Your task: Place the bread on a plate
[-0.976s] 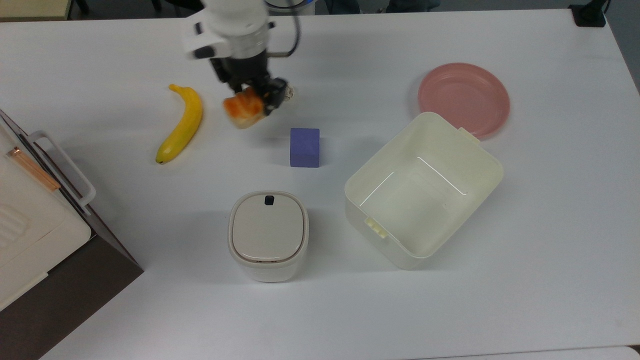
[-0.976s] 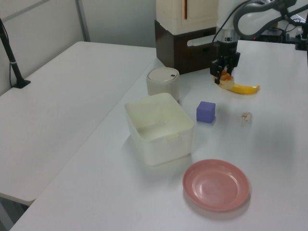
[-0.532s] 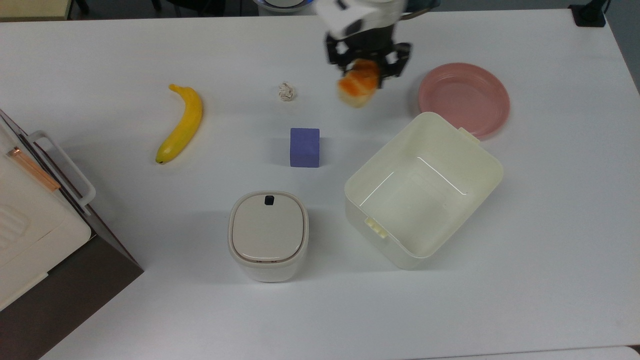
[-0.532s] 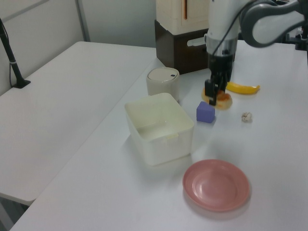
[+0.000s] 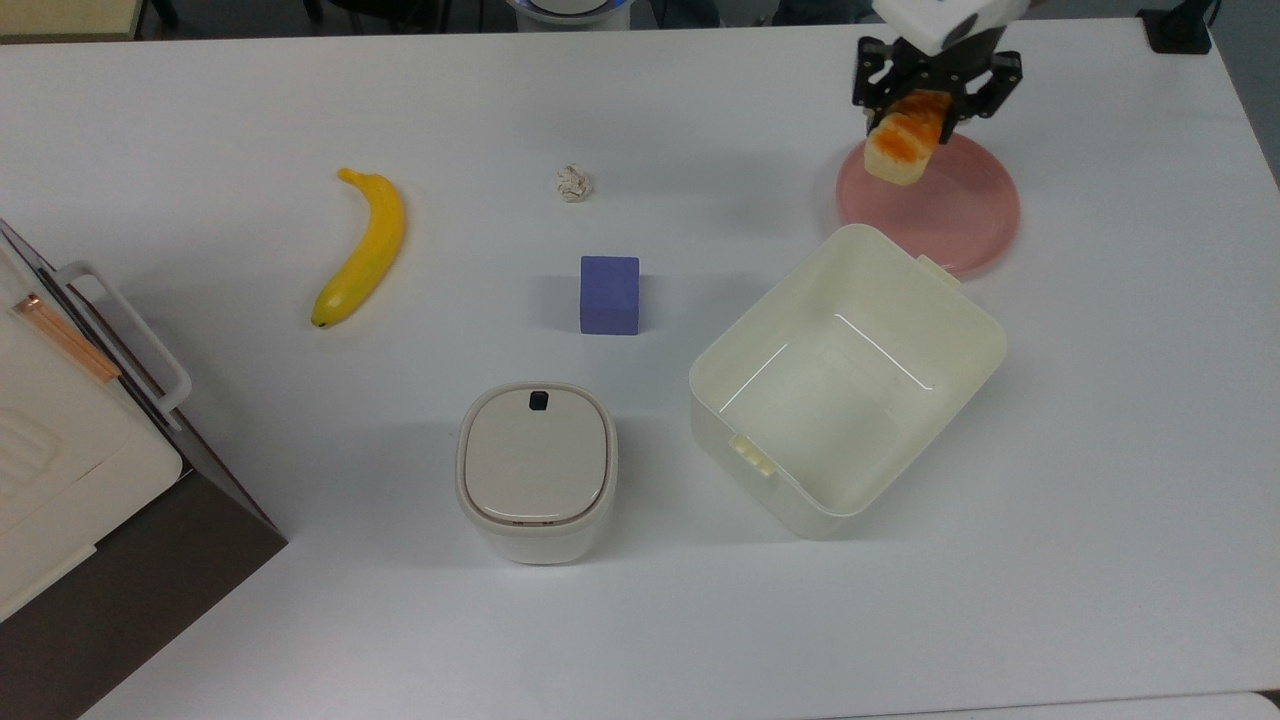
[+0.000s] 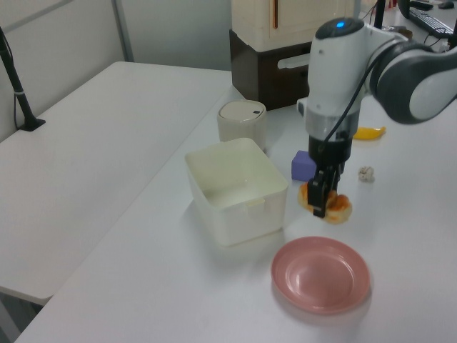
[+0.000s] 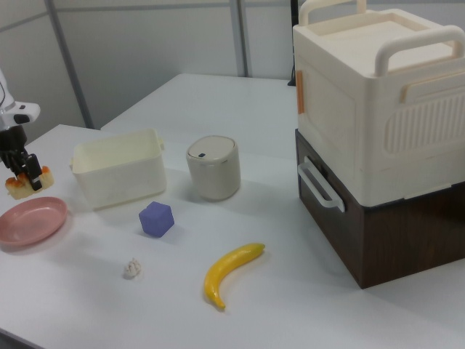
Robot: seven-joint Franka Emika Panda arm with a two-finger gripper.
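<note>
My gripper [image 5: 930, 100] is shut on the bread [image 5: 903, 140], an oblong loaf with a glossy orange top and pale cream sides. It hangs in the air over the far edge of the round pink plate [image 5: 950, 215]. In the left view the bread [image 6: 335, 207] sits in the gripper [image 6: 321, 200] just above and behind the plate [image 6: 321, 275]. In the right view the bread [image 7: 22, 185] hovers above the plate [image 7: 29, 220], with the gripper [image 7: 22, 173] holding it from above.
A large cream tub [image 5: 850, 380] stands open beside the plate. A purple cube [image 5: 609, 294], a lidded cream canister [image 5: 537, 470], a banana [image 5: 365, 245] and a small whitish wad [image 5: 573, 183] lie on the white table. A cream and brown appliance [image 7: 378, 123] stands at the top view's left edge.
The gripper carried the bread from beside the banana across the table toward the top view's right, and it now hangs over the plate's edge.
</note>
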